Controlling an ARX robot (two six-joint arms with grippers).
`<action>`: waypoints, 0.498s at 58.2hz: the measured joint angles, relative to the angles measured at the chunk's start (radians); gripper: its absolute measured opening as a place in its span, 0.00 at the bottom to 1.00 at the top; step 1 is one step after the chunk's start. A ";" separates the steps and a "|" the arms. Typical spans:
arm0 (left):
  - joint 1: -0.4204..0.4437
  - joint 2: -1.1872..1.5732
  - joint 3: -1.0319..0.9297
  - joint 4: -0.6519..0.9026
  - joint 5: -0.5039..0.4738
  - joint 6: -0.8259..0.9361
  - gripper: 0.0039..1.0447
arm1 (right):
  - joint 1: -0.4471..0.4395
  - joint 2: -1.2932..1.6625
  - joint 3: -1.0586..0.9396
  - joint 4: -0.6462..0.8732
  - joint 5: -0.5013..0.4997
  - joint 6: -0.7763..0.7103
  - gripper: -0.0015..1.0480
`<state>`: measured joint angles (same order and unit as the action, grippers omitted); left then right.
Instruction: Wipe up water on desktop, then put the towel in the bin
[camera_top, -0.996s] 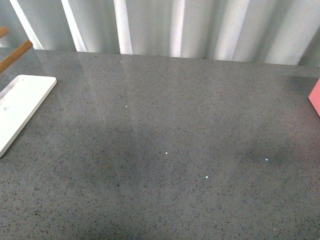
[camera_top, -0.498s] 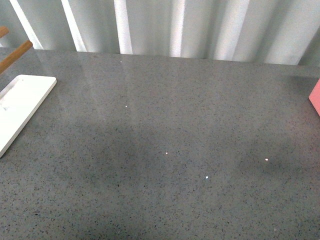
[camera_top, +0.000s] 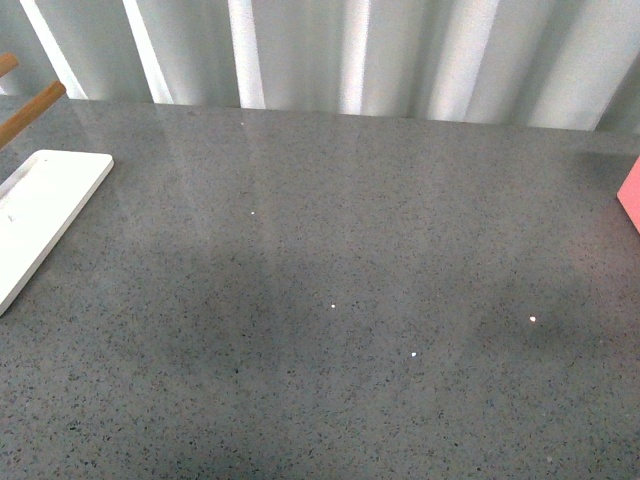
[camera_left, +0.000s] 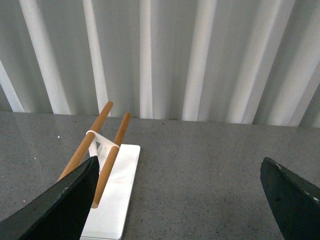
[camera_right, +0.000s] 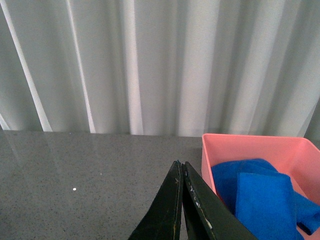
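Note:
The speckled dark grey desktop fills the front view, and neither arm shows there. A sliver of the pink bin sits at its right edge. In the right wrist view the bright blue towel lies folded inside the pink bin. My right gripper is shut with nothing in it, its tips above the desktop just beside the bin's near wall. My left gripper hangs open and empty over the desktop, with its dark fingers wide apart.
A white flat tray lies at the desktop's left edge, carrying a rack of two wooden rods on its white base. White pleated curtains close off the far edge. A few tiny white specks dot the middle of the desktop.

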<state>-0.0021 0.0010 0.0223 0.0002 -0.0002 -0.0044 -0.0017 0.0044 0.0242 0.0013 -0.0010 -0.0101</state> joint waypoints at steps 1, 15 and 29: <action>0.000 0.000 0.000 0.000 0.000 0.000 0.94 | 0.000 0.000 0.000 0.000 0.000 0.000 0.03; 0.000 0.000 0.000 0.000 0.000 0.000 0.94 | 0.000 0.000 0.000 0.000 0.000 0.000 0.03; 0.000 0.000 0.000 0.000 0.000 0.000 0.94 | 0.000 0.000 0.000 0.000 0.000 0.000 0.18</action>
<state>-0.0021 0.0010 0.0223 0.0002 -0.0002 -0.0044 -0.0017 0.0044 0.0242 0.0010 -0.0010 -0.0101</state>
